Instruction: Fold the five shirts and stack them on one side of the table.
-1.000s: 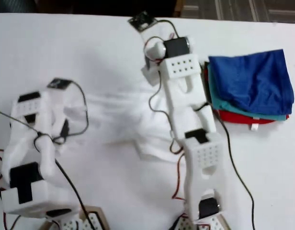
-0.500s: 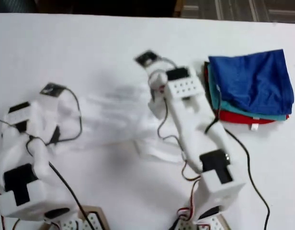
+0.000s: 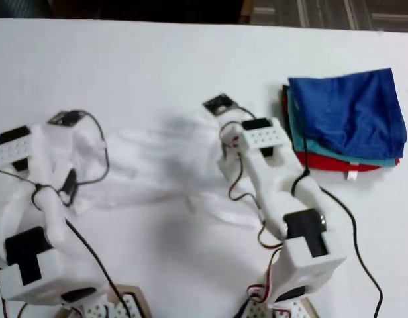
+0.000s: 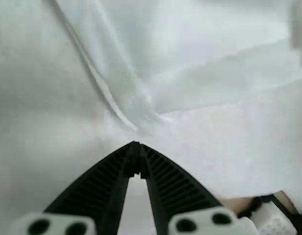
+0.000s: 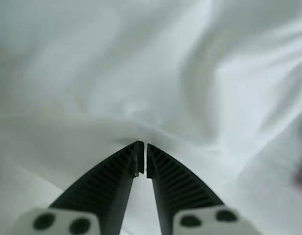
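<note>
Entry, both arms at the white table [image 3: 124, 59].

Left gripper [image 4: 135, 146]: my two black ribbed fingers are pressed together at the tips. A fold of the white cloth shirt [image 3: 157, 162] runs straight into the point where they meet, so I read this as a pinch on the fabric. The cloth fans away from the tips in long creases.

Right gripper [image 5: 142, 147]: fingers drawn almost fully together, with only a thin slit between them. The white cloth bunches right at the tips and ridges spread out from that spot. I read this as a pinch on the same shirt.

High view: the shirt lies between my two arms, rumpled and pulled into a band across the middle of the table. One end is under my left wrist and the other under my right wrist. A loose part trails toward my bases.

Stack: near the table's right edge, just beside my right arm. The blue folded shirt [image 3: 346, 109] is on top. A teal folded shirt [image 3: 308, 146] shows as a strip under it, and a red folded shirt [image 3: 330, 162] below that. A dark edge shows on the arm side of the stack; I cannot tell what it is.
</note>
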